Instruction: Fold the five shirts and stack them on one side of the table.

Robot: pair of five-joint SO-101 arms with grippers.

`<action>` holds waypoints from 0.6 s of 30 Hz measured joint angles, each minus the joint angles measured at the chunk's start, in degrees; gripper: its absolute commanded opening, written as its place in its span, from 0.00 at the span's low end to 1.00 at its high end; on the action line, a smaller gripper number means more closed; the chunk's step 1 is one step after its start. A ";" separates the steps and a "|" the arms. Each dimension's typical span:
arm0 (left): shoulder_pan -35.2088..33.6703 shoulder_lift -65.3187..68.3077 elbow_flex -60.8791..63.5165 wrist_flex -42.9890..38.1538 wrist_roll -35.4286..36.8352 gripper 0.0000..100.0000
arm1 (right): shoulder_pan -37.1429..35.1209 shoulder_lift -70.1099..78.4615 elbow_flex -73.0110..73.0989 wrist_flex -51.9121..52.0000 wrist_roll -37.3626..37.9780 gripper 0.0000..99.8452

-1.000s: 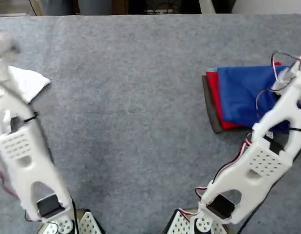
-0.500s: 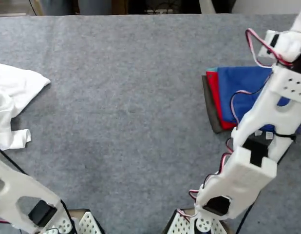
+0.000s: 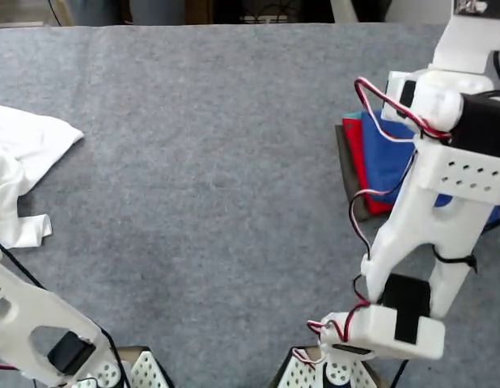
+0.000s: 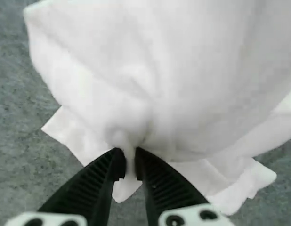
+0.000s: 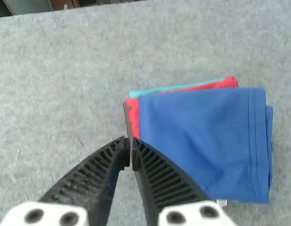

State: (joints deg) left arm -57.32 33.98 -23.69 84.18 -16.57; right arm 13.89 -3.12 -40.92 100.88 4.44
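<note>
A crumpled white shirt (image 3: 19, 162) lies at the table's left edge. In the left wrist view my left gripper (image 4: 128, 165) is shut on a fold of the white shirt (image 4: 164, 75). A folded stack sits at the right: blue shirt (image 3: 387, 153) on top, a red shirt (image 3: 355, 153) beneath, then a teal and a dark one. In the right wrist view the blue shirt (image 5: 206, 141) lies below my right gripper (image 5: 131, 153), which is shut with nothing in it, raised above the stack's edge. The right arm (image 3: 436, 186) covers much of the stack.
The grey cloth-covered table (image 3: 209, 162) stretches bare between the white shirt and the stack. The arms' bases (image 3: 137, 372) stand at the near edge. Dark furniture lines the far edge.
The right arm has lifted off the stack and swung up and back. The left arm has come down at the left edge and shut on a fold of the white shirt.
</note>
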 measured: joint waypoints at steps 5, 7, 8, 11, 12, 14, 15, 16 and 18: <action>8.00 -9.67 -0.62 8.62 0.00 0.03 | -0.09 -1.05 1.23 0.00 0.00 0.02; 13.45 -14.77 -0.44 11.69 0.00 0.03 | 0.00 -1.14 1.23 0.00 0.00 0.02; 16.44 -17.67 0.35 12.92 0.00 0.03 | 0.00 -1.32 1.23 0.00 0.00 0.02; 27.25 -26.99 4.48 14.95 0.00 0.03 | -0.18 -1.32 1.41 0.00 0.09 0.02; 31.30 -30.42 6.42 15.21 0.00 0.03 | 0.00 -1.32 1.41 0.00 0.09 0.02; 39.47 -36.75 10.46 15.47 0.00 0.03 | 0.00 -1.32 1.41 0.00 0.09 0.02; 43.78 -40.00 12.40 15.56 0.00 0.03 | 0.00 -1.32 1.41 0.00 0.09 0.02; 48.18 -43.16 14.24 15.56 0.00 0.03 | -0.09 -1.32 1.41 0.00 0.09 0.02; 57.85 -48.97 17.85 15.74 0.00 0.03 | -0.09 -1.32 1.41 0.00 0.09 0.02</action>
State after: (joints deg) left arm 0.53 -14.99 -5.85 99.91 -16.57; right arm 13.80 -4.44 -39.52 100.88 4.53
